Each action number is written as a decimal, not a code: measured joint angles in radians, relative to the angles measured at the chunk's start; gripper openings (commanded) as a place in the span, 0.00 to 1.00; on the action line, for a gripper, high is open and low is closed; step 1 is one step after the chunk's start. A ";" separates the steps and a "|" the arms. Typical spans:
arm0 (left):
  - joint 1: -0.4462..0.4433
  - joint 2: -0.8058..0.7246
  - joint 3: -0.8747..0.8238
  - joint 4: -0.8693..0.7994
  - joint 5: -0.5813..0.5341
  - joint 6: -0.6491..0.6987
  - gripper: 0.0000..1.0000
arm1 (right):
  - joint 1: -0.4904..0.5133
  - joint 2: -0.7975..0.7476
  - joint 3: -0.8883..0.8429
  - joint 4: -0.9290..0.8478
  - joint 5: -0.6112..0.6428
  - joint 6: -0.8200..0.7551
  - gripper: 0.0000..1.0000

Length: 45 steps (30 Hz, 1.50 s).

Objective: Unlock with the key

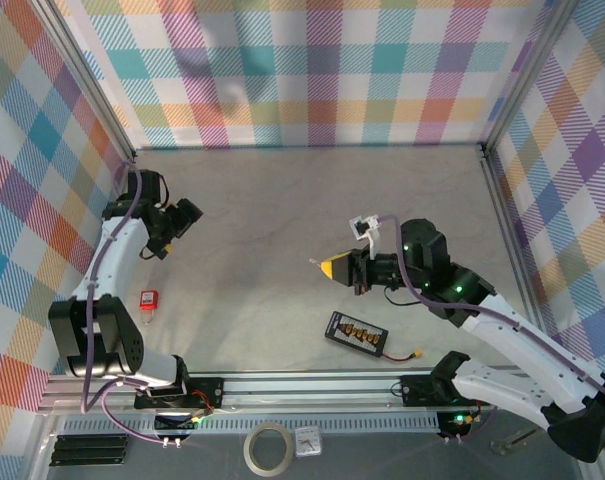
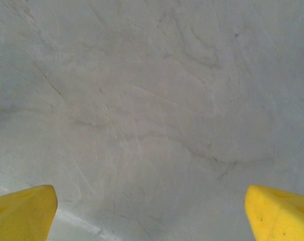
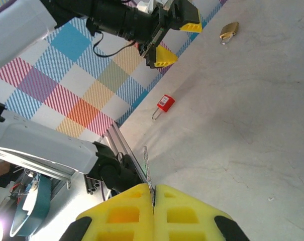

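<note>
We see the right tool [image 3: 153,193] clamped on, probably, the key [image 3: 146,168]; left tool [image 2: 152,203] spread apart near the padlock [image 1: 149,298].

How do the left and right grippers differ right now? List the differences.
The left gripper has its jaws wide apart and holds nothing; the right gripper has its jaws shut on the key. The left gripper sits near the left wall; the right gripper is over the middle of the table. Both have yellow fingers.
</note>
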 measured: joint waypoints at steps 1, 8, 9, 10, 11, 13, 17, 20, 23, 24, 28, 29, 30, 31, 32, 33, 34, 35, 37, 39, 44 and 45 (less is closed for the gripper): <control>0.012 0.023 0.011 0.003 -0.002 0.005 0.94 | 0.000 0.009 0.001 -0.004 0.000 -0.010 0.00; 0.056 0.220 0.151 -0.004 -0.059 0.062 0.93 | 0.000 0.054 0.001 -0.026 0.002 -0.041 0.00; 0.056 0.254 0.179 -0.009 -0.069 0.071 0.92 | 0.000 0.058 0.001 -0.030 0.004 -0.042 0.00; 0.056 0.285 0.205 -0.016 -0.078 0.078 0.92 | 0.000 0.060 0.001 -0.035 0.005 -0.042 0.00; 0.056 0.314 0.228 -0.019 -0.087 0.082 0.91 | 0.000 0.062 0.001 -0.037 0.008 -0.042 0.00; 0.056 0.375 0.274 -0.024 -0.104 0.087 0.91 | 0.000 0.064 0.001 -0.040 0.011 -0.045 0.00; 0.056 0.502 0.380 -0.052 -0.148 0.090 0.90 | 0.000 0.068 0.001 -0.042 0.011 -0.045 0.00; 0.058 0.591 0.459 -0.065 -0.178 0.090 0.89 | 0.000 0.076 0.001 -0.045 0.012 -0.046 0.00; 0.064 0.653 0.517 -0.080 -0.197 0.089 0.89 | 0.000 0.085 0.001 -0.051 0.012 -0.049 0.00; 0.066 0.672 0.537 -0.085 -0.204 0.089 0.89 | 0.000 0.087 0.001 -0.056 0.012 -0.049 0.00; 0.082 0.739 0.616 -0.101 -0.225 0.085 0.86 | 0.000 0.088 0.001 -0.060 0.012 -0.049 0.00; 0.086 0.754 0.634 -0.101 -0.226 0.085 0.85 | 0.000 0.088 0.001 -0.060 0.012 -0.048 0.00; 0.091 0.773 0.656 -0.103 -0.225 0.085 0.85 | 0.000 0.088 0.001 -0.060 0.012 -0.048 0.00; 0.095 0.796 0.683 -0.107 -0.225 0.086 0.85 | 0.000 0.088 0.001 -0.060 0.012 -0.048 0.00; 0.099 0.815 0.705 -0.109 -0.225 0.087 0.85 | 0.000 0.088 0.001 -0.060 0.012 -0.048 0.00; 0.101 0.837 0.731 -0.113 -0.225 0.088 0.84 | 0.000 0.089 0.001 -0.060 0.012 -0.048 0.00; 0.103 0.859 0.754 -0.120 -0.224 0.090 0.84 | 0.000 0.090 0.001 -0.060 0.012 -0.047 0.00; 0.103 0.877 0.773 -0.125 -0.225 0.094 0.83 | 0.000 0.092 0.001 -0.060 0.012 -0.045 0.00; 0.106 0.915 0.816 -0.138 -0.224 0.105 0.82 | 0.000 0.100 0.001 -0.058 0.012 -0.041 0.00; 0.106 0.943 0.845 -0.153 -0.226 0.113 0.80 | 0.000 0.110 0.000 -0.058 0.012 -0.040 0.00; 0.106 0.968 0.895 -0.182 -0.224 0.143 0.77 | 0.000 0.132 0.000 -0.058 0.017 -0.037 0.00; 0.106 0.974 0.903 -0.184 -0.225 0.150 0.74 | 0.000 0.136 0.000 -0.058 0.019 -0.037 0.00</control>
